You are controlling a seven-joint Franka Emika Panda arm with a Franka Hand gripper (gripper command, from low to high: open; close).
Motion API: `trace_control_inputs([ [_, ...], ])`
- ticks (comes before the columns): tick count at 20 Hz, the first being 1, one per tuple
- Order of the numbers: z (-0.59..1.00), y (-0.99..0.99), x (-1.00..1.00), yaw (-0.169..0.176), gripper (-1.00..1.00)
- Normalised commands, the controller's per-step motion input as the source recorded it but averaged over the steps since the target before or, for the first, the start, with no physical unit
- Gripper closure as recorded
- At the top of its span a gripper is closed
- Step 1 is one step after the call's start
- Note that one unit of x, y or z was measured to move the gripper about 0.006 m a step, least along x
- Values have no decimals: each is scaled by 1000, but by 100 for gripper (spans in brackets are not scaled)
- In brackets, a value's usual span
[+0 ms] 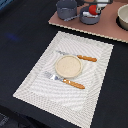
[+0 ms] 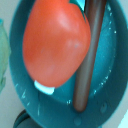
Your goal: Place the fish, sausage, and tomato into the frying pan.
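With the sausage (image 2: 89, 60) already in the frying pan (image 2: 107, 75), the hand (image 1: 93, 7) hovers above, seemingly clamped on the tomato (image 2: 56, 42) for release.

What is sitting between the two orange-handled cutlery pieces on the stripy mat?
A round tan plate lies between the orange-handled fork and the other orange-handled piece, on the pale woven mat. The exterior view shows it.
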Motion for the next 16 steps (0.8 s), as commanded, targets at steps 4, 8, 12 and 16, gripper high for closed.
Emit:
trace_control_inputs([
  [4,1000,0,15,-33,-100],
  [8,955,-20,0,-54,-100],
  [12,388,-364,0,-107,-100],
  [16,21,-491,-47,-165,-100],
])
